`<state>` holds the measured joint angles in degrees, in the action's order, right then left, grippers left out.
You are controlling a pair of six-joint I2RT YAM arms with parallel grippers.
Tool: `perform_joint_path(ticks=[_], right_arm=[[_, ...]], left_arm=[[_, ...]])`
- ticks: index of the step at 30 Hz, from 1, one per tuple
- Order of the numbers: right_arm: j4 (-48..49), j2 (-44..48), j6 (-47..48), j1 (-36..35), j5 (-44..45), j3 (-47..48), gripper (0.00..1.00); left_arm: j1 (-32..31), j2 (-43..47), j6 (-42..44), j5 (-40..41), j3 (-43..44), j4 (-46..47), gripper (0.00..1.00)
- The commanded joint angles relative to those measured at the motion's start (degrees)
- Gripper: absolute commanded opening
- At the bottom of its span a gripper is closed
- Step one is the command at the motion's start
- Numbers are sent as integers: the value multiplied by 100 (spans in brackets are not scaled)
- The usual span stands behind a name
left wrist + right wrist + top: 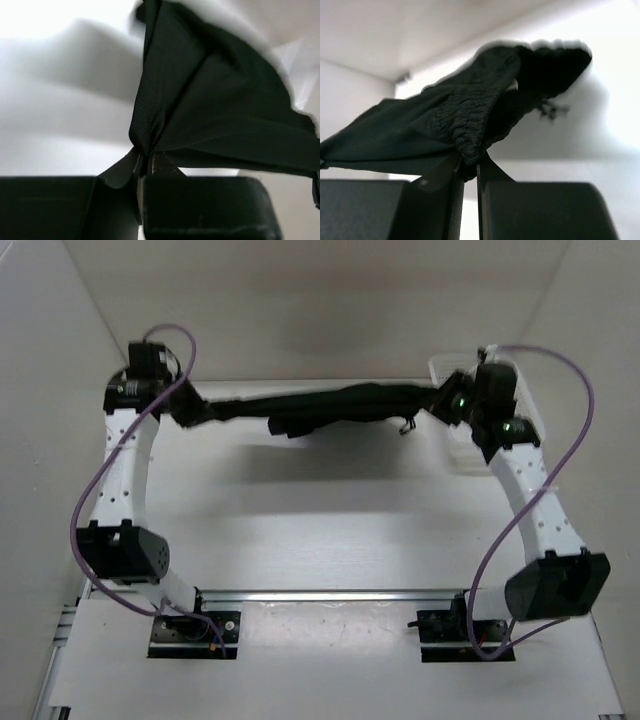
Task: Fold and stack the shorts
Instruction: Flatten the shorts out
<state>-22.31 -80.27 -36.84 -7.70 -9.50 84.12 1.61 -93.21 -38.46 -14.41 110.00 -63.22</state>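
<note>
Left pincer (pixel 192 410) and right pincer (pixel 441 401) each clamp one end of the plain black soft fabric shorts (pixel 330 406), which hang stretched between them above the white tabletop (pixel 330 530), near its far edge.

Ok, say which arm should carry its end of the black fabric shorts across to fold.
Right, probably. Both grippers pinch the black fabric shorts taut aloft. The right gripper hangs by the white mesh basket; sweeping it leftward brings cloth over the table while the left gripper anchors.
</note>
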Motion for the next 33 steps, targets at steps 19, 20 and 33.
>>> perform_joint_path(ticks=[19,20,33], right_arm=[[-1647,2160,581,-161,1311,-3008,32],[-1550,1947,581,-161,1197,-2911,23],[-1293,-1884,397,-213,1863,-558,45]], left_arm=[[-835,421,365,887,-2715,161,78],[-959,217,452,949,-2520,161,75],[-1822,-3545,751,1748,1892,-595,83]])
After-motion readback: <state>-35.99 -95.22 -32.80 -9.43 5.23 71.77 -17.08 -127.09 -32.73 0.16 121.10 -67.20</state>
